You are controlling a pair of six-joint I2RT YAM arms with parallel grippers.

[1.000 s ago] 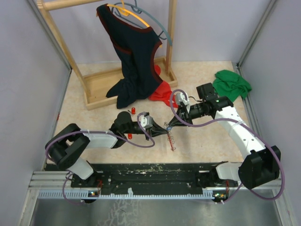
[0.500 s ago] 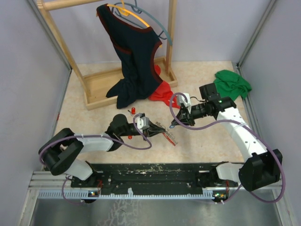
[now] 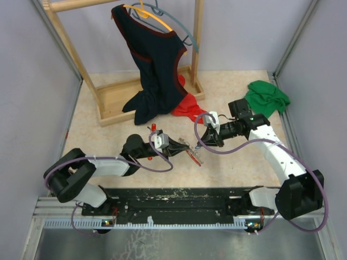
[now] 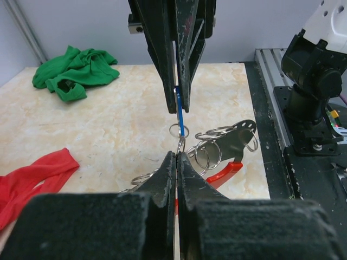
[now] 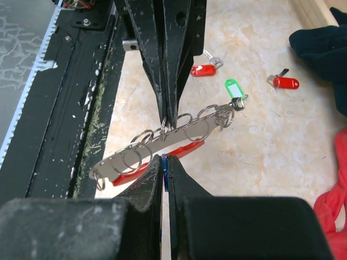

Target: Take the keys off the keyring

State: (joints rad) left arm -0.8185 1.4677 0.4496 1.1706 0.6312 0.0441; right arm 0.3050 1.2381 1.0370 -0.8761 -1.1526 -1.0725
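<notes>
The keyring (image 5: 162,142), a silvery strip with several split rings and a red part, hangs between my two grippers well above the table; it also shows in the left wrist view (image 4: 230,135) and the top view (image 3: 193,155). My left gripper (image 4: 177,156) is shut on one of its rings. My right gripper (image 5: 165,160) is shut on the blue key (image 4: 178,108), which still hangs on a ring. Two red keys (image 5: 203,70) (image 5: 286,83) and a green key (image 5: 233,86) lie loose on the table. One red key also shows in the top view (image 3: 153,128).
A wooden clothes rack (image 3: 116,97) with a dark garment (image 3: 154,70) stands at the back left. A red cloth (image 3: 187,108) lies beside it and a green cloth (image 3: 265,97) at the back right. The black base rail (image 3: 173,196) runs along the near edge.
Both grippers have barely moved, with the keyring between them. The left gripper has risen a little and the right gripper has come down a little. The keyring now hangs a little higher and further left.
</notes>
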